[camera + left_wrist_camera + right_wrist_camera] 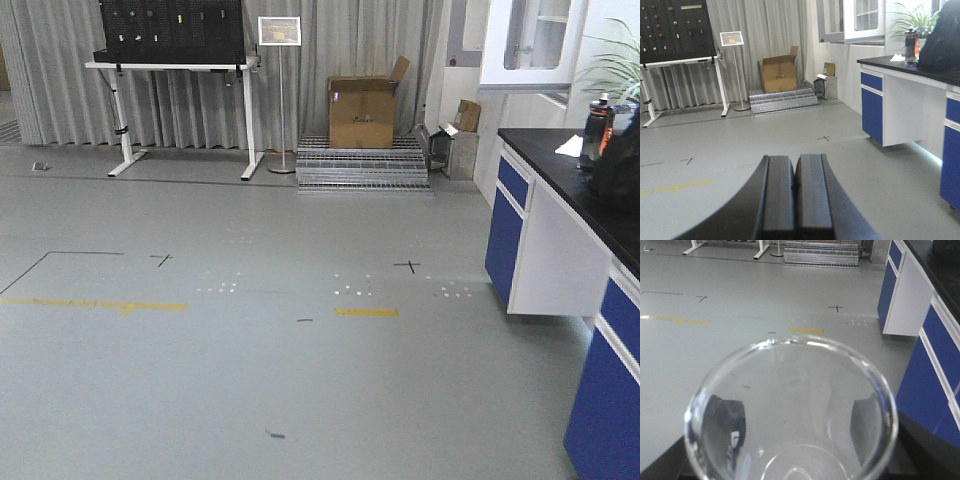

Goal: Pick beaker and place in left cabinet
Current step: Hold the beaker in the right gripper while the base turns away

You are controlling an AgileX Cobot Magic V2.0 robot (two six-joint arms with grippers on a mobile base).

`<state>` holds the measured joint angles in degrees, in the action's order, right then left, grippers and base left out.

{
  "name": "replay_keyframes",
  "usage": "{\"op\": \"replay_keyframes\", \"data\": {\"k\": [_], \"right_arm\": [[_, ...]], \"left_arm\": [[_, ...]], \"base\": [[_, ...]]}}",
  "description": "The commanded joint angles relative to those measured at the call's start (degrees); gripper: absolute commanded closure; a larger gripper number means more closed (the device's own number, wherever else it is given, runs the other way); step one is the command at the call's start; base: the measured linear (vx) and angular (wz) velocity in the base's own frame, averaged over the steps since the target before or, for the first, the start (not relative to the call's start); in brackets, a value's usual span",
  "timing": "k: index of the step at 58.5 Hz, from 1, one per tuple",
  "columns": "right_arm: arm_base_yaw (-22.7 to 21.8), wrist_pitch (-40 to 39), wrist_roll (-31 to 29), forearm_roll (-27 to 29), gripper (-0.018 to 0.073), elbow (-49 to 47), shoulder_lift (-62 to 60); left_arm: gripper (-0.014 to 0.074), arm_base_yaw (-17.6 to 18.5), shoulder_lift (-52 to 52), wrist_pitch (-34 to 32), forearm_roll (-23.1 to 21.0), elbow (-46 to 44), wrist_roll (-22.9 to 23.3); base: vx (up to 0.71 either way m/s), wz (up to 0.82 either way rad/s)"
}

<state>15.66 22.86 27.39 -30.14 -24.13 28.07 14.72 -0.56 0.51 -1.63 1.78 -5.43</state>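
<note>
The right gripper [792, 432] pinches the beaker [790, 390] above the floor [740, 300]. Risk: smooth glass may slip in transit and shatter. The left gripper [795, 192] is pressed together, empty.

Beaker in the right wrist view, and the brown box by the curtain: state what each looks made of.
The clear round beaker: likely glass, transparent and glossy, with bright highlights along its rim. The brown open-flapped box: apparently cardboard, matte, with folded flaps.

Left hand [795, 167]: matte black; straight
</note>
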Motion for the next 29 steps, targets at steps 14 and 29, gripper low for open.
{"op": "replay_keyframes", "data": {"k": [14, 29], "right_arm": [[-0.11, -4.08, -0.06, -1.57, 0.0565, -1.74, 0.16], [-0.11, -4.08, -0.06, -1.57, 0.0565, -1.74, 0.21]], "left_arm": [[0.0595, 0.22, -1.10, -4.81, -0.47, 0.94, 0.19], [0.0595, 0.22, -1.10, -4.81, -0.47, 0.94, 0.19]], "base": [[0.68, 0.00], [0.70, 0.00]]}}
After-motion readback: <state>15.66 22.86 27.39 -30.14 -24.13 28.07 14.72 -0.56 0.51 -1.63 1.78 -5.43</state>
